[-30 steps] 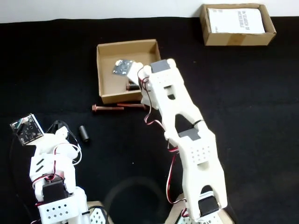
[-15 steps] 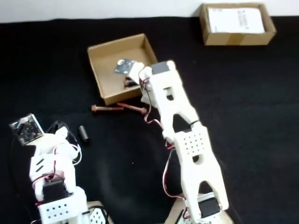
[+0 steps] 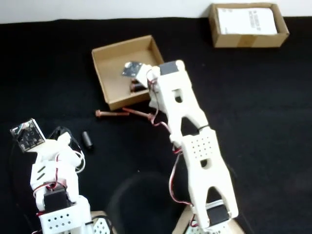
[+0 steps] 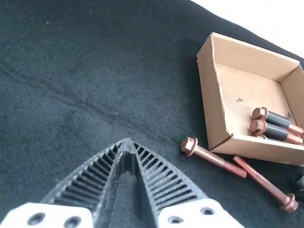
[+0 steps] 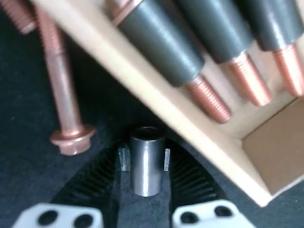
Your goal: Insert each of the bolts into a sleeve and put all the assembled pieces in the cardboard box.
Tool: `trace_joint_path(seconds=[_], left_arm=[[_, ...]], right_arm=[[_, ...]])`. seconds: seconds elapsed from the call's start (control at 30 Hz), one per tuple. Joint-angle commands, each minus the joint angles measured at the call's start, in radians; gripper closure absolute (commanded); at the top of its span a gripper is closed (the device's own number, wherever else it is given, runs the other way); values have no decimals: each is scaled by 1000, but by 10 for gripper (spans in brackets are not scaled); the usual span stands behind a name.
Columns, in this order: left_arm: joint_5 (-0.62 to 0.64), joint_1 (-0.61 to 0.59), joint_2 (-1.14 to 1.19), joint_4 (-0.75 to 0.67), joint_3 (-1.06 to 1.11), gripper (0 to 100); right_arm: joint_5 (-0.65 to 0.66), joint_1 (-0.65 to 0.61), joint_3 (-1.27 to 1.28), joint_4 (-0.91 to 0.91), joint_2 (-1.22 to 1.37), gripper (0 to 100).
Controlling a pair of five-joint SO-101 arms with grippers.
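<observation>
The right wrist view shows what the right arm (image 3: 178, 109) covers from above. The right end effector (image 5: 144, 153) is clamped on a short grey metal sleeve (image 5: 147, 166). The sleeve's long axis runs along the fingers, with its open end facing the outer wall of the open brown cardboard box (image 5: 190, 123). Inside that wall, three assembled pieces (image 5: 209, 28), copper bolts in dark sleeves, lie side by side.

The left wrist view shows the left end effector (image 4: 126, 142) closed on nothing above the black tabletop (image 4: 71, 71). Beyond it, one copper-coloured bolt (image 4: 211, 155) and a second bolt (image 4: 263, 183) lie flat just outside the box, roughly end to end, with their heads at the outer ends.

The high view adds a short black cylindrical sleeve (image 3: 87, 140), which lies apart on the tabletop, between the left arm (image 3: 53, 165) and the bolts.
</observation>
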Motion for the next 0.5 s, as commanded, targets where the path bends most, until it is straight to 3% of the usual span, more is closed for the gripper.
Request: trace_joint_path(seconds=[0.0,0.3,0.47], left_arm=[[-6,13,-13,5,15,979],[-6,15,-10,5,15,979],[-6,15,-7,5,15,979]], right_arm=[[-2,2,-117,82,-73,992],[-224,18,-433,182,-182,992],[-423,25,-522,183,-271,992]])
